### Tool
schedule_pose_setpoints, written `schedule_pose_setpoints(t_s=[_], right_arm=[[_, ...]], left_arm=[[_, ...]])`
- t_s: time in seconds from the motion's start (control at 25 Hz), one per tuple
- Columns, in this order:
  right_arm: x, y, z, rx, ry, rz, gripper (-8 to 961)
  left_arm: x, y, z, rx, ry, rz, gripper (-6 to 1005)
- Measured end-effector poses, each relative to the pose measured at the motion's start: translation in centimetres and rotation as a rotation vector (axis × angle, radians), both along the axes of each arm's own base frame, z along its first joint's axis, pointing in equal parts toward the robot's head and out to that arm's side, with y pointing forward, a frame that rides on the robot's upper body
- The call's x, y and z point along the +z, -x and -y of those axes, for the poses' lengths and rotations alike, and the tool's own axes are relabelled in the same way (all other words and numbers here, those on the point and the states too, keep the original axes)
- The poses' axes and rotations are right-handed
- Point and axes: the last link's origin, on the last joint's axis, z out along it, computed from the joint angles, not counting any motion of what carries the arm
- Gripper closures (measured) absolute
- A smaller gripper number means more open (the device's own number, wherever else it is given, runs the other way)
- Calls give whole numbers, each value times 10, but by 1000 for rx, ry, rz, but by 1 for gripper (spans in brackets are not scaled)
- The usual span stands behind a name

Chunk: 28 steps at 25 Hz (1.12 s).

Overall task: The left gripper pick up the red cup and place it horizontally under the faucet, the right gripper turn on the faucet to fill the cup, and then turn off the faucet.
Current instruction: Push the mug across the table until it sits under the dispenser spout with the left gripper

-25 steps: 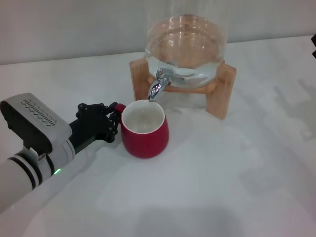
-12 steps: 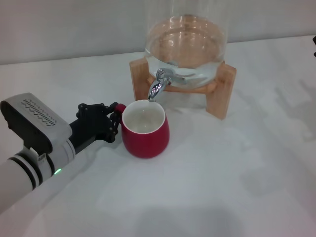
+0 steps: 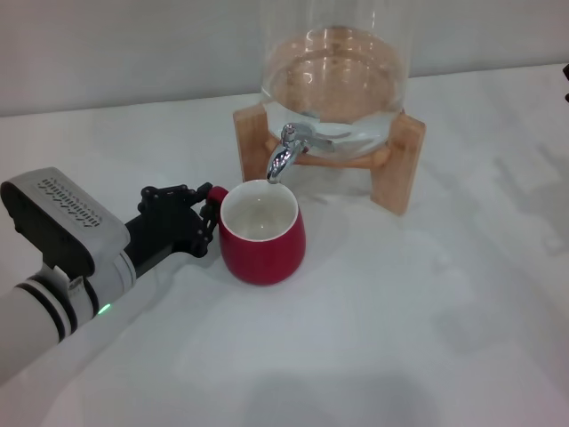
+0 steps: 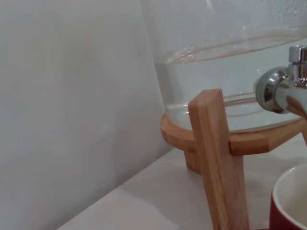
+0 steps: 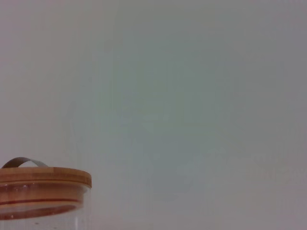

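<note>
The red cup stands upright on the white table, its white inside facing up, with its rim just below the spout of the chrome faucet. My left gripper reaches in from the left, and its black fingers are shut around the cup's small handle. The left wrist view shows the faucet close up and a piece of the cup's rim beneath it. Of the right gripper only a black sliver shows at the far right edge.
The faucet sits on a clear glass dispenser holding water, carried by a wooden stand at the back of the table. Its wooden lid appears in the right wrist view. A pale wall runs behind.
</note>
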Motion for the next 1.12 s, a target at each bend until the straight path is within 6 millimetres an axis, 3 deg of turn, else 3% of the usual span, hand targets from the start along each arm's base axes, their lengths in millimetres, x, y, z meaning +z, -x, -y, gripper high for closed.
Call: schedule_pose_setpoints(t_s=[1.12], right_arm=[[0, 2, -3, 8, 0, 0, 162]], left_arm=[[-3, -3, -4, -12, 11, -38, 703]])
